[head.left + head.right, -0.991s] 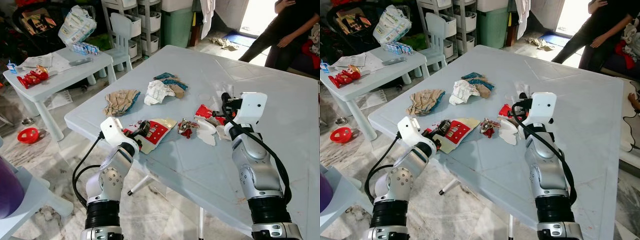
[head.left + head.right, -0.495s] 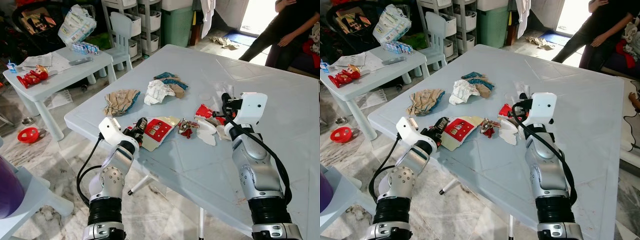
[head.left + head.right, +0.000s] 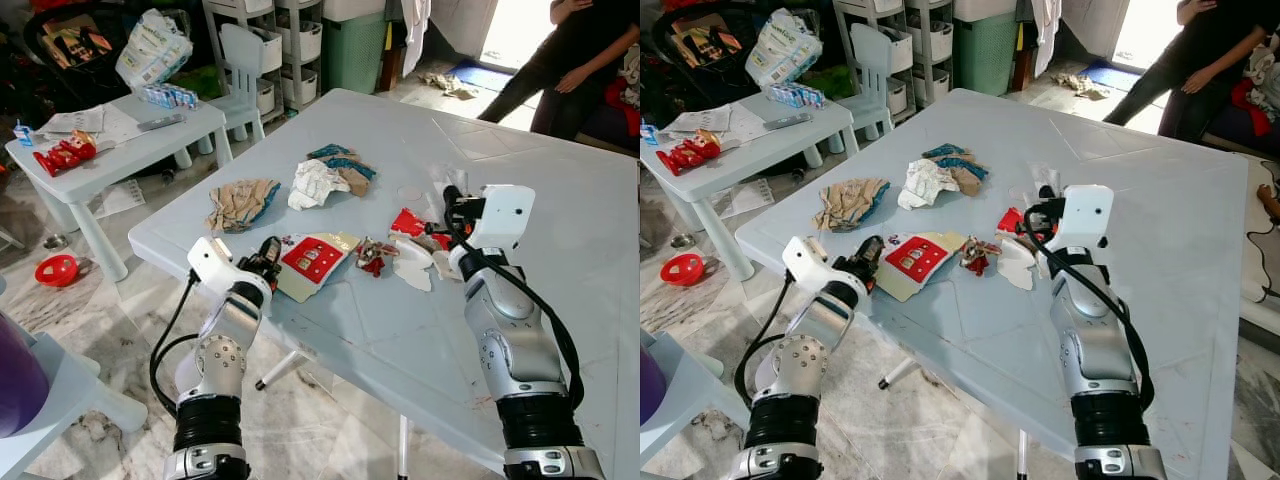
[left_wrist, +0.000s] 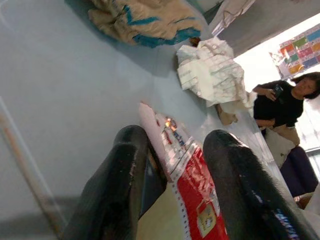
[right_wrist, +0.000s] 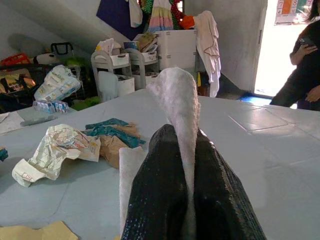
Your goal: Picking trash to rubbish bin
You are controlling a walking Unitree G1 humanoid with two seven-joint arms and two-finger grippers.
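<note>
- Left gripper [image 3: 268, 256] stood open around the red-and-cream carton [image 3: 312, 260] at the near edge of the grey table [image 3: 560, 230].
- Right gripper [image 5: 181, 165] pinched a white wrapper [image 5: 179, 100] over the table, beside the red scraps [image 3: 408, 223].
- 3 crumpled papers [image 3: 316, 182] lay farther in on that table.

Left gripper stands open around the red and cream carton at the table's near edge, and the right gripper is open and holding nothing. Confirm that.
Not quite. The left gripper does stand open around the red and cream carton at the near edge of the table, but the right gripper is not open and holding nothing: the right wrist view shows its fingers shut on a piece of white paper.
</note>
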